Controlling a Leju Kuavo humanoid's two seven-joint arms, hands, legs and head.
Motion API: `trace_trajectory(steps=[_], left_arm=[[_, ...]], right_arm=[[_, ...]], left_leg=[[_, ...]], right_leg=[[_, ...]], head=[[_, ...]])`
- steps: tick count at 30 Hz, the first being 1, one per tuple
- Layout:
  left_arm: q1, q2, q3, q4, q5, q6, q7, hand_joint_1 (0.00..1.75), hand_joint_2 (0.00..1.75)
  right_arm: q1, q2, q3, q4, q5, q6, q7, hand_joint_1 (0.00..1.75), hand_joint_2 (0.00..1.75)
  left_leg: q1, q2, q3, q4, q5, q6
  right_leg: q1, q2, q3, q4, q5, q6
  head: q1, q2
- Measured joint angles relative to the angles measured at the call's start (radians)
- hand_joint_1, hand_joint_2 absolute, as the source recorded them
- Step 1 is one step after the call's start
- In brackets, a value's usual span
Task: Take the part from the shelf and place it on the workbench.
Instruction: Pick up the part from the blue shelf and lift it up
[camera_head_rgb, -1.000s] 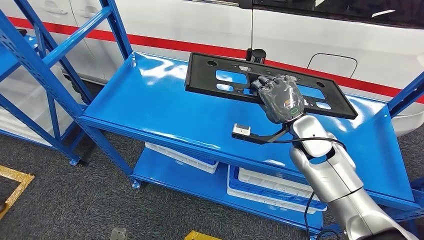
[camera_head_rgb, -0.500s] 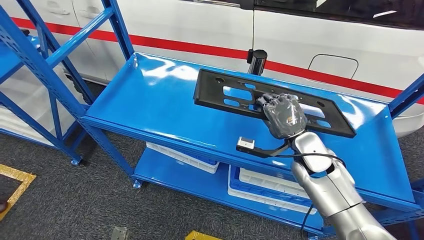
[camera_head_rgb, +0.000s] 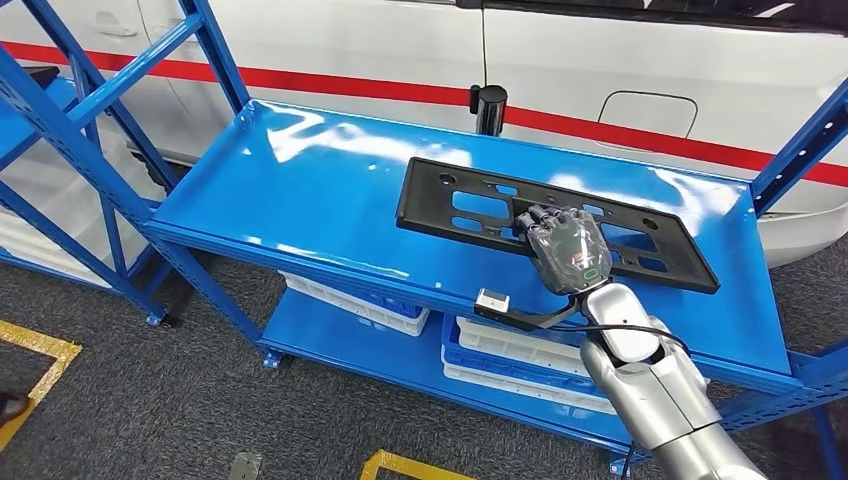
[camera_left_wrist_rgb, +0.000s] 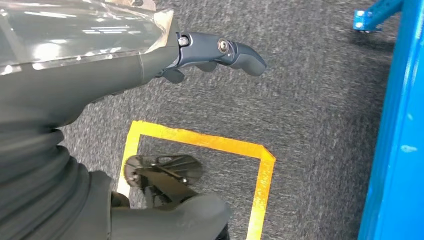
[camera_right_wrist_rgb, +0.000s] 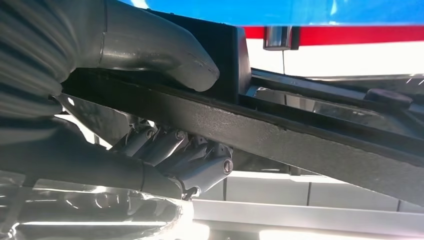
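The part (camera_head_rgb: 480, 205) is a long flat black plate with several cut-outs. It sits just over the top deck of the blue shelf (camera_head_rgb: 300, 190), toward the front right. My right hand (camera_head_rgb: 567, 250) grips its near edge from the front. In the right wrist view the thumb (camera_right_wrist_rgb: 165, 45) lies on one face of the part (camera_right_wrist_rgb: 300, 135) and the fingers (camera_right_wrist_rgb: 200, 170) curl under the other. My left hand (camera_left_wrist_rgb: 100, 75) hangs over grey carpet with its fingers (camera_left_wrist_rgb: 235, 52) apart and nothing in it.
A white vehicle body with a red stripe (camera_head_rgb: 620, 60) stands close behind the shelf. A black cylinder (camera_head_rgb: 490, 105) sticks up at the deck's back edge. White and blue trays (camera_head_rgb: 520, 355) fill the lower deck. Blue uprights (camera_head_rgb: 90, 150) rise at left; yellow tape (camera_head_rgb: 40, 350) marks the floor.
My right hand has drawn the part back toward the shelf's front edge and lower. The camera has shifted a little, so the shelf sits slightly further left in the picture.
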Motion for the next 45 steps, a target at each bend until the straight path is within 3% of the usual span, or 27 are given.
trace_trajectory(steps=[3, 5, 8, 9, 10, 12, 14, 15, 16, 18, 20, 22, 24, 26, 28, 29, 30, 31, 33, 35, 36, 38, 39, 41, 43, 44, 45], left_arm=[[-0.003, 0.002, 0.000, 0.000, -0.001, 0.001, 0.000, 0.00, 1.75], [-0.006, 0.005, -0.001, 0.000, -0.004, 0.002, 0.000, 0.00, 1.75], [-0.008, 0.005, -0.001, 0.000, -0.006, 0.003, 0.001, 0.00, 1.75], [-0.009, 0.005, -0.001, 0.000, -0.006, 0.004, 0.002, 0.00, 1.75], [-0.011, 0.004, -0.001, 0.000, -0.007, 0.004, 0.003, 0.00, 1.75], [-0.012, 0.003, -0.001, 0.000, -0.007, 0.005, 0.004, 0.00, 1.75], [-0.012, 0.002, -0.001, 0.000, -0.007, 0.004, 0.005, 0.00, 1.75], [-0.012, 0.000, 0.000, 0.000, -0.007, 0.004, 0.005, 0.00, 1.75], [-0.012, -0.001, 0.000, 0.000, -0.007, 0.004, 0.005, 0.00, 1.75], [-0.012, -0.002, 0.000, 0.000, -0.007, 0.004, 0.005, 0.00, 1.75], [-0.012, -0.002, 0.000, 0.000, -0.006, 0.004, 0.005, 0.00, 1.75], [-0.011, -0.002, 0.000, 0.000, -0.006, 0.004, 0.005, 0.00, 1.75], [-0.010, -0.001, 0.000, 0.000, -0.006, 0.004, 0.006, 0.00, 1.75], [-0.009, -0.001, 0.000, 0.000, -0.006, 0.003, 0.009, 0.00, 1.75], [-0.009, -0.001, 0.000, 0.000, -0.006, 0.002, 0.010, 0.00, 1.75], [-0.009, -0.001, 0.000, 0.000, -0.006, 0.001, 0.010, 0.00, 1.75], [-0.009, -0.001, 0.000, 0.000, -0.007, 0.001, 0.010, 0.00, 1.75], [-0.010, -0.001, 0.000, 0.000, -0.007, 0.001, 0.011, 0.00, 1.75], [-0.012, -0.001, 0.000, 0.000, -0.007, 0.001, 0.012, 0.00, 1.75], [-0.015, -0.001, 0.000, -0.001, -0.007, 0.001, 0.013, 0.00, 1.75], [-0.016, -0.001, 0.000, -0.001, -0.007, 0.001, 0.014, 0.00, 1.75], [-0.016, -0.001, 0.000, -0.001, -0.007, -0.001, 0.016, 0.00, 1.75], [-0.016, -0.001, 0.000, -0.001, -0.007, -0.003, 0.016, 0.00, 1.75], [-0.017, -0.001, 0.000, -0.001, -0.007, -0.005, 0.017, 0.00, 1.75], [-0.017, -0.001, 0.001, -0.001, -0.008, -0.007, 0.018, 0.00, 1.75], [-0.017, -0.001, 0.001, -0.001, -0.009, -0.009, 0.019, 0.00, 1.75], [-0.017, -0.001, 0.001, -0.001, -0.010, -0.011, 0.019, 0.00, 1.75]], right_arm=[[0.001, 0.002, -0.009, 0.000, 0.003, 0.001, -0.002, 1.62, 1.75], [-0.001, 0.004, -0.015, 0.000, 0.005, 0.004, -0.004, 1.62, 1.75], [-0.005, 0.006, -0.019, 0.000, 0.005, 0.011, -0.011, 1.62, 1.75], [-0.006, 0.006, -0.021, -0.001, 0.004, 0.014, -0.015, 1.62, 1.75], [-0.008, 0.005, -0.023, -0.002, 0.000, 0.017, -0.021, 1.62, 1.75], [-0.012, 0.003, -0.025, -0.006, -0.012, 0.029, -0.036, 1.62, 1.75], [-0.012, 0.001, -0.024, -0.009, -0.034, 0.045, -0.057, 1.62, 1.75], [-0.011, 0.000, -0.024, -0.011, -0.046, 0.052, -0.067, 1.62, 1.75], [-0.011, -0.001, -0.024, -0.012, -0.057, 0.057, -0.076, 1.62, 1.75], [-0.013, -0.002, -0.024, -0.019, -0.074, 0.063, -0.089, 1.62, 1.75], [-0.014, -0.003, -0.024, -0.027, -0.080, 0.065, -0.095, 1.62, 1.75], [-0.014, -0.004, -0.023, -0.029, -0.081, 0.065, -0.096, 1.62, 1.75], [-0.018, -0.005, -0.021, -0.030, -0.079, 0.067, -0.096, 1.62, 1.75], [-0.026, -0.005, -0.018, -0.030, -0.072, 0.069, -0.101, 1.62, 1.75], [-0.031, -0.005, -0.015, -0.031, -0.066, 0.072, -0.109, 1.62, 1.75], [-0.033, -0.005, -0.013, -0.031, -0.065, 0.074, -0.112, 1.62, 1.75], [-0.033, -0.005, -0.011, -0.031, -0.065, 0.075, -0.114, 1.62, 1.75], [-0.033, -0.005, -0.009, -0.031, -0.066, 0.076, -0.115, 1.62, 1.75], [-0.035, -0.006, -0.006, -0.036, -0.071, 0.080, -0.123, 1.62, 1.75], [-0.040, -0.008, -0.005, -0.046, -0.080, 0.084, -0.136, 1.62, 1.75], [-0.044, -0.009, -0.004, -0.052, -0.083, 0.086, -0.141, 1.62, 1.75], [-0.049, -0.010, 0.001, -0.060, -0.087, 0.093, -0.148, 1.62, 1.75], [-0.050, -0.011, 0.004, -0.062, -0.091, 0.097, -0.150, 1.62, 1.75], [-0.050, -0.015, 0.011, -0.066, -0.113, 0.110, -0.167, 1.62, 1.75], [-0.051, -0.018, 0.018, -0.074, -0.165, 0.128, -0.210, 1.62, 1.75], [-0.050, -0.018, 0.022, -0.079, -0.197, 0.139, -0.237, 1.62, 1.75], [-0.049, -0.018, 0.027, -0.085, -0.223, 0.148, -0.260, 1.62, 1.75]], left_leg=[[-0.009, 0.001, 0.133, -0.190, 0.062, 0.028], [-0.021, 0.004, 0.178, -0.267, 0.079, 0.039], [-0.026, 0.006, 0.172, -0.290, 0.105, 0.047], [-0.024, 0.008, 0.169, -0.302, 0.119, 0.050], [-0.021, 0.010, 0.163, -0.313, 0.135, 0.054], [-0.019, 0.011, 0.141, -0.320, 0.159, 0.059], [-0.019, 0.012, 0.113, -0.319, 0.180, 0.058], [-0.018, 0.012, 0.100, -0.318, 0.190, 0.055], [-0.017, 0.012, 0.087, -0.315, 0.198, 0.051], [-0.017, 0.012, 0.063, -0.304, 0.212, 0.041], [-0.020, 0.011, 0.045, -0.290, 0.222, 0.030], [-0.023, 0.010, 0.037, -0.284, 0.235, 0.022], [-0.019, 0.006, 0.024, -0.271, 0.220, 0.011], [-0.013, 0.002, -0.006, -0.196, 0.137, -0.001], [-0.010, 0.002, -0.043, -0.061, 0.045, -0.010], [-0.008, 0.002, -0.049, -0.010, 0.029, -0.012], [-0.006, 0.002, -0.041, 0.013, 0.032, -0.012], [-0.005, 0.002, -0.014, -0.002, 0.051, -0.011], [-0.004, 0.001, 0.089, -0.127, 0.087, -0.005], [-0.008, -0.003, 0.177, -0.253, 0.085, 0.004], [-0.012, -0.004, 0.194, -0.284, 0.079, 0.009], [-0.017, -0.003, 0.186, -0.296, 0.093, 0.024], [-0.018, 0.000, 0.179, -0.301, 0.106, 0.033], [-0.017, 0.004, 0.154, -0.310, 0.137, 0.049], [-0.021, 0.006, 0.122, -0.310, 0.163, 0.057], [-0.022, 0.006, 0.105, -0.309, 0.176, 0.059], [-0.024, 0.007, 0.087, -0.309, 0.190, 0.059]], right_leg=[[0.008, 0.000, -0.010, -0.001, 0.015, 0.002], [0.006, -0.003, -0.012, -0.005, 0.026, 0.012], [0.004, -0.006, -0.017, -0.012, 0.041, 0.032], [0.007, -0.006, -0.025, -0.005, 0.030, 0.034], [0.009, -0.006, -0.037, 0.020, 0.004, 0.031], [0.008, -0.006, -0.077, 0.133, -0.077, 0.023], [0.006, -0.005, -0.101, 0.248, -0.126, 0.031], [0.005, -0.006, -0.090, 0.261, -0.124, 0.042], [0.002, -0.006, -0.056, 0.229, -0.107, 0.054], [-0.003, -0.006, 0.050, 0.087, -0.078, 0.069], [0.001, -0.003, 0.114, -0.014, -0.077, 0.062], [0.006, -0.001, 0.110, -0.025, -0.078, 0.045], [-0.001, -0.004, 0.096, -0.024, -0.064, 0.023], [-0.006, -0.007, 0.076, -0.024, -0.042, 0.000], [-0.005, -0.007, 0.049, -0.024, -0.020, -0.007], [-0.004, -0.007, 0.037, -0.023, -0.009, -0.006], [-0.004, -0.007, 0.024, -0.023, 0.001, -0.004], [-0.004, -0.007, 0.012, -0.023, 0.010, -0.001], [-0.003, -0.007, -0.006, -0.022, 0.028, 0.007], [-0.001, -0.008, -0.016, -0.023, 0.044, 0.020], [-0.001, -0.008, -0.018, -0.025, 0.053, 0.028], [-0.001, -0.009, -0.022, -0.033, 0.070, 0.044], [-0.001, -0.008, -0.030, -0.029, 0.065, 0.047], [0.002, -0.007, -0.062, 0.031, 0.002, 0.037], [0.003, -0.007, -0.103, 0.161, -0.091, 0.024], [0.003, -0.007, -0.112, 0.223, -0.117, 0.025], [0.004, -0.007, -0.107, 0.260, -0.121, 0.033]], head=[[0.001, 0.000], [0.001, 0.000], [0.001, 0.000], [0.002, 0.000], [0.003, 0.000], [0.006, 0.000], [0.007, 0.000], [0.007, 0.000], [0.008, 0.000], [0.008, 0.000], [0.007, 0.000], [0.004, 0.000], [0.003, 0.000], [0.000, 0.000], [-0.003, 0.000], [-0.003, 0.000], [-0.003, 0.000], [-0.003, 0.000], [-0.004, 0.000], [-0.001, 0.000], [0.000, 0.000], [0.001, 0.000], [0.001, 0.000], [0.004, 0.000], [0.007, 0.000], [0.008, 0.000], [0.008, 0.000]])
